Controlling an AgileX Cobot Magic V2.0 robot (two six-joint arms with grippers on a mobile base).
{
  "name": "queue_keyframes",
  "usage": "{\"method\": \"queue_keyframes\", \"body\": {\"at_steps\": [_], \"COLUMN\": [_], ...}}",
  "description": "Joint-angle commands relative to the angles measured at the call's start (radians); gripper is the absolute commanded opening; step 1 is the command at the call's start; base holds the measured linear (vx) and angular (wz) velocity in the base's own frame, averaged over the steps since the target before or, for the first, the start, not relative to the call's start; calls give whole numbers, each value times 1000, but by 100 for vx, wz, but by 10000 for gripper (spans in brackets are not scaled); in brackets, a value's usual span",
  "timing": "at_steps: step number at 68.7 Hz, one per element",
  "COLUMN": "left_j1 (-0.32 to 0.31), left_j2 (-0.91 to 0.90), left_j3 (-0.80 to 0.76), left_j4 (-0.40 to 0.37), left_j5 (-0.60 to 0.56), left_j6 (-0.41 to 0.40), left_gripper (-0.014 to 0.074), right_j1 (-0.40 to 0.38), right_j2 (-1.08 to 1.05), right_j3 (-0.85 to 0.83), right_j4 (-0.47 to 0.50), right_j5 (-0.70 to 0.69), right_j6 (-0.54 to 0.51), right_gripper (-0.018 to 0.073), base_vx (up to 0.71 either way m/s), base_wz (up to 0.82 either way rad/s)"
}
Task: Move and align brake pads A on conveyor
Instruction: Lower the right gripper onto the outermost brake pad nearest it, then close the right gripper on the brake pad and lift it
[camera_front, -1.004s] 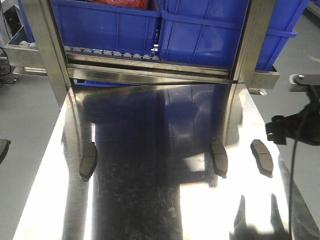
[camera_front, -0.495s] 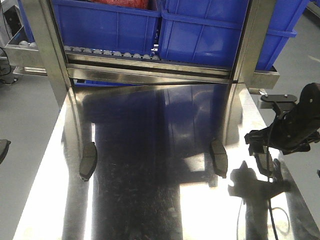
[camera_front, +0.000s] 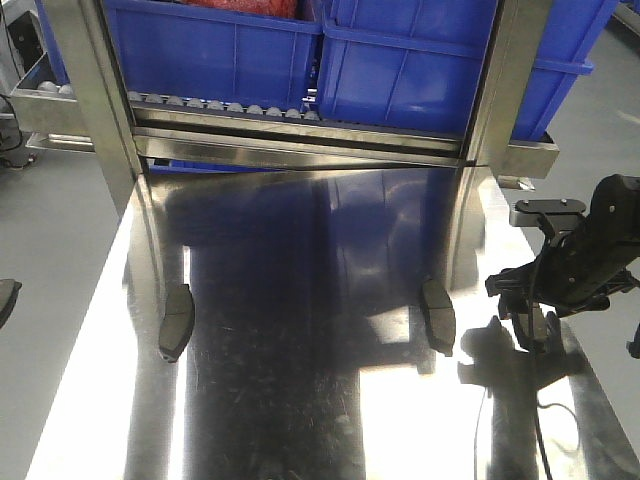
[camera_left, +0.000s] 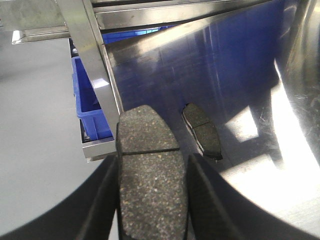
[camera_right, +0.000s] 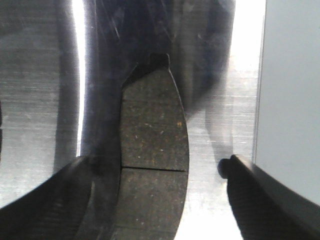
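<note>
- Our left end effector (camera_left: 152, 172) grips one brake pad (camera_left: 150, 145) by its edges
- Our right end effector (camera_right: 156, 167) straddles, open, another pad (camera_right: 152, 125) on the bench (camera_right: 35, 100)
- Stiff, gritty, likely weighty: we'd pinch mid-length

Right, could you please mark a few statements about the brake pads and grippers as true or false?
1. The left gripper grips a brake pad between its fingers. True.
2. The right gripper is clamped shut on a pad. False: its fingers stand apart on either side of the table pad, which lies on the steel table.
3. In the front view, a left pad and a middle pad lie uncovered on the table. True.
4. The bins behind the table are red. False: the bins are blue.
</note>
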Motion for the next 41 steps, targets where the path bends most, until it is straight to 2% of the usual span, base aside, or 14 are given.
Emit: {"method": "queue_keyframes", "body": {"at_steps": [1, 41], "left_j1": [-5, -5], "left_j2": [-2, -2], "left_j3": [-29, -29], "left_j4": [-18, -18], "left_j5": [-84, -84], "left_j6": [1, 1], "left_gripper": [109, 109], "right_j1": [-4, -4], "right_j2": [-40, -19], "right_j3": [-30, -30], "right_j4": [2, 35], "right_j5": [-36, -43], "right_j6": [-19, -25], "right_gripper": [485, 442], "base_vx": [0, 0], "base_wz": [0, 0]}}
